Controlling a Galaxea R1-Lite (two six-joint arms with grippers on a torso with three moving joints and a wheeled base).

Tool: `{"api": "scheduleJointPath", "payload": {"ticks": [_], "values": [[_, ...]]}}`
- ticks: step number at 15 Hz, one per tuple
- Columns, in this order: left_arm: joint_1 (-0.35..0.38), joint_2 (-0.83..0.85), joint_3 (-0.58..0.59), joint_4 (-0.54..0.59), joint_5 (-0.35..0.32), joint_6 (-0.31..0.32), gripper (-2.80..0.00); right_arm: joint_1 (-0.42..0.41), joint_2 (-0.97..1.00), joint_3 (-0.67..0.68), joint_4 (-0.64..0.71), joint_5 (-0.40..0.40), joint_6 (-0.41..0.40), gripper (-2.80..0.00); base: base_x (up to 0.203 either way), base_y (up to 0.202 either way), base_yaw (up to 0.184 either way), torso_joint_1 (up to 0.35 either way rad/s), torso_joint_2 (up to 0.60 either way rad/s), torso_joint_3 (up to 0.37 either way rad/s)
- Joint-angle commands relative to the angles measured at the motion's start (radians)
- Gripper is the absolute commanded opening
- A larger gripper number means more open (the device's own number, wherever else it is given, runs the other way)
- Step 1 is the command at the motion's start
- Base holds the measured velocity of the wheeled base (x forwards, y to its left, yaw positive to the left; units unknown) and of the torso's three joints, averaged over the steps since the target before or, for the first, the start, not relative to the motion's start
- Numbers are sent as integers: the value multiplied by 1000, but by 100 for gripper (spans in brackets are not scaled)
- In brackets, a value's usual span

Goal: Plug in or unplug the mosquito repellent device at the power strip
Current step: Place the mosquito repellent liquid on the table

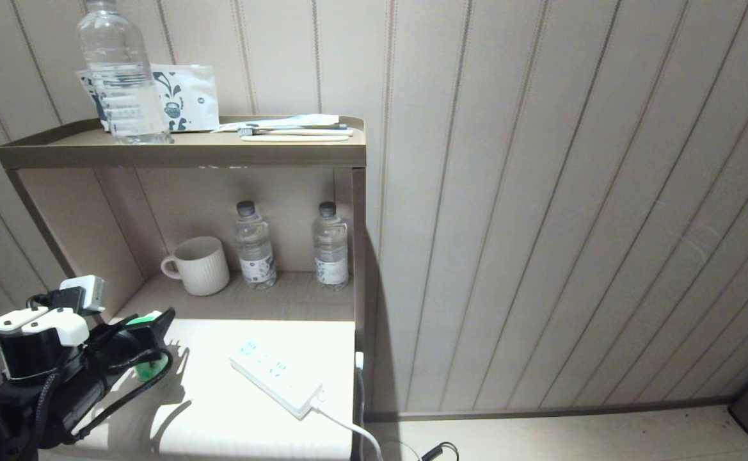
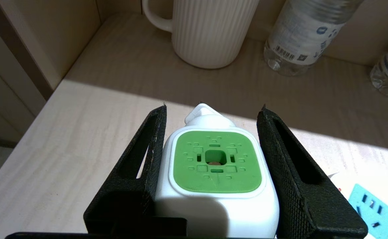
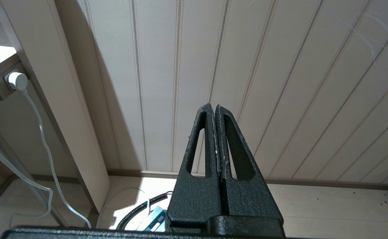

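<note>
The mosquito repellent device [image 2: 217,166], white with a green square top, sits between the black fingers of my left gripper [image 2: 213,108], which press its two sides. In the head view the left gripper [image 1: 156,323] is at the left front of the white tabletop, with the device's green bottle [image 1: 151,369] hanging below the fingers. The power strip [image 1: 276,378] lies flat to its right, apart from the device, and one blue socket [image 2: 373,205] shows in the left wrist view. My right gripper [image 3: 213,106] is shut and empty, parked low beside the shelf unit and pointing at the wall.
A ribbed cream mug [image 1: 198,266] and two small water bottles [image 1: 255,246] [image 1: 331,246] stand at the back of the lower shelf. The shelf's side wall [image 1: 359,256] borders the strip on the right. The strip's white cable [image 1: 348,429] runs off the right edge.
</note>
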Motion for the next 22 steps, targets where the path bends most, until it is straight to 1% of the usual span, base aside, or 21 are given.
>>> {"api": "scheduleJointPath", "payload": {"ticks": [1,4,7,8,12,15,17,19,22], "values": [[1,45,4,-11,1,-2,-280,0,3,0,0,1,-1,-280,0,0,0,0,0,0],[-1,73,6,-50,7,-9,-280,0,3,0,0,0,-1,-280,0,0,0,0,0,0],[-4,97,4,-50,52,-9,-280,0,3,0,0,1,-1,-280,0,0,0,0,0,0],[-16,108,6,-50,76,-9,-280,0,3,0,0,0,-1,-280,0,0,0,0,0,0],[-21,110,-9,-50,126,-9,-280,0,3,0,0,1,-1,-280,0,0,0,0,0,0],[-21,75,-28,-50,140,-8,-280,0,3,0,0,0,-1,-280,0,0,0,0,0,0],[-21,69,-43,-50,142,-7,-280,0,3,0,0,1,-1,-280,0,0,0,0,0,0],[-21,85,-95,-50,188,-7,-280,0,3,0,0,1,-1,-280,0,0,0,0,0,0],[-22,93,-153,-50,206,0,-280,0,3,0,0,1,-1,-280,0,0,0,0,0,0]]}}
